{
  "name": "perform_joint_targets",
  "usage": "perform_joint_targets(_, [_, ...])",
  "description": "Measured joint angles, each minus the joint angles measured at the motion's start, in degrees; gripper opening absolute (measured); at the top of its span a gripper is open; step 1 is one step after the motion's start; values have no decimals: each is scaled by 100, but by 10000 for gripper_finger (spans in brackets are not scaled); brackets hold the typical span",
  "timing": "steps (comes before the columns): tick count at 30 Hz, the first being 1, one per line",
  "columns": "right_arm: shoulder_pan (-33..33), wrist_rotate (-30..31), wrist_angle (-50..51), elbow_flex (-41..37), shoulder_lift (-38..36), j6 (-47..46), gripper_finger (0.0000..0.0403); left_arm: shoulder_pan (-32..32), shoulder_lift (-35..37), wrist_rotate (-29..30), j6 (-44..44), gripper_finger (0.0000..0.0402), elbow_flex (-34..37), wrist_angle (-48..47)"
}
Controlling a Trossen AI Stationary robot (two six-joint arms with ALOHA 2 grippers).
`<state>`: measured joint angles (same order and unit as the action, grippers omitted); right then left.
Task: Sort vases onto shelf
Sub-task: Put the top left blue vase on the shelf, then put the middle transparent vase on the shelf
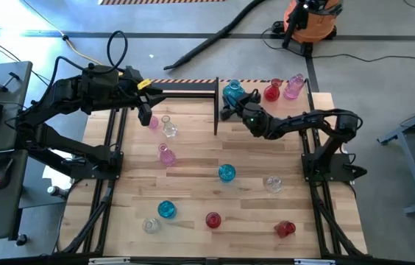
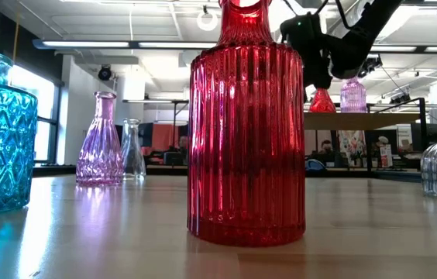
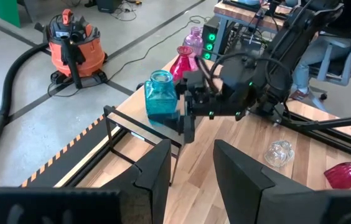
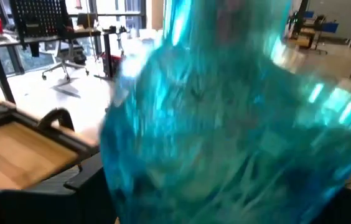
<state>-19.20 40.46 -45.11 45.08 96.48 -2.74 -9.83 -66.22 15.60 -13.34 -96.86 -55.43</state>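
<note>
A blue vase (image 3: 161, 94) stands upright on the shelf (image 2: 381, 121) at the far right, left of a red vase (image 1: 271, 92) and a pink vase (image 1: 293, 86). My right gripper (image 1: 231, 103) reaches level to the blue vase, which fills its wrist view (image 4: 225, 124), with a finger on either side of the body. My left gripper (image 3: 191, 168) hangs open and empty over the table's far left, beside the bare black frame (image 1: 185, 92). Several more vases stand or lie on the table, among them a red one (image 2: 246, 124) and a blue one (image 1: 226, 172). My right gripper has its fingers (image 3: 188, 121) on either side of the blue vase's body (image 3: 169, 106); whether they touch it I cannot tell. They come level from the table's right side. The vase stands upright with its base on the shelf.
Pink and clear vases (image 1: 165, 154) cluster left of centre. More blue, clear and red vases (image 1: 285, 229) lie scattered toward the near edge. An orange shop vacuum (image 1: 309, 20) and its hose sit on the floor beyond the far edge.
</note>
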Motion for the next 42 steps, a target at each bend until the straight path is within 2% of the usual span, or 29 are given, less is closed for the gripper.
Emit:
perform_joint_targets(9, [0, 27, 776, 7, -790, 23, 337, 1, 0, 0, 4, 113, 0, 0])
perform_joint_targets(23, [13, -67, 1080, 7, -1610, 34, 337, 1, 0, 0, 9, 113, 0, -1])
perform_joint_targets(28, [17, -537, 1298, 7, -2110, 21, 337, 1, 0, 2, 103, 113, 0, 0])
perform_joint_targets(35, [22, -1612, 1504, 7, -2701, 21, 337, 0, 0, 0, 103, 113, 0, -1])
perform_joint_targets(38, [24, -1719, 1944, 7, -2914, -85, 337, 1, 0, 0, 101, 113, 0, 1])
perform_joint_targets(42, [24, -1728, 2907, 7, -3198, -821, 336, 1, 0, 2, 103, 113, 0, 0])
